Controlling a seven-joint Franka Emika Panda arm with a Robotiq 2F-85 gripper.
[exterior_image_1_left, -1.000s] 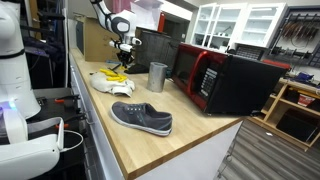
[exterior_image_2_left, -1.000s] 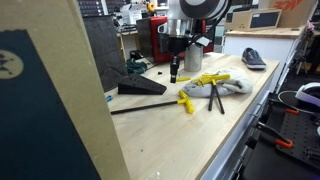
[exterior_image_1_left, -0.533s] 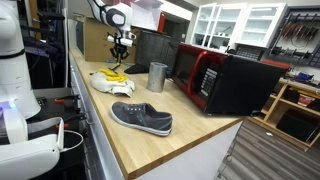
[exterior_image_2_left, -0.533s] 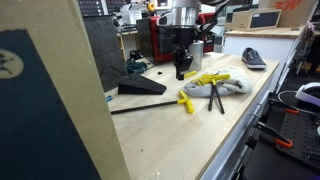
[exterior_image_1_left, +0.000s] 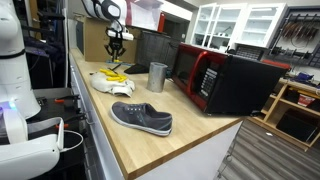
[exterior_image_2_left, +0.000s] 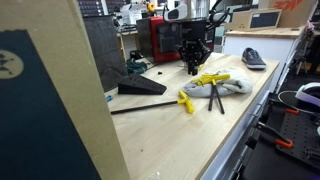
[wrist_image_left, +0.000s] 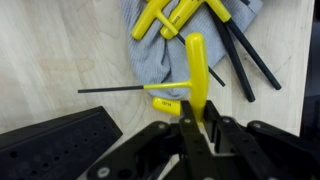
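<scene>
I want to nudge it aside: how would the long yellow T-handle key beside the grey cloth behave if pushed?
The T-handle key looks stiff: its thin black shaft lies straight on the bench. Pushed at the shaft's tip, it would probably pivot about the bulkier yellow handle. The crossbar should keep it from rolling far.

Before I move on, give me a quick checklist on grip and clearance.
1. Jaws shut on the yellow T-handle key: ok, wrist view.
2. Jaws raised above the cloth: ok, both exterior views.
3. Spare keys lying on the cloth: ok.
4. Path below free: not ok, a loose key lies on the bench beneath.
5. Black stand apart from the jaws: ok.
6. Held key's shaft direction: to the left, wrist view.
</scene>
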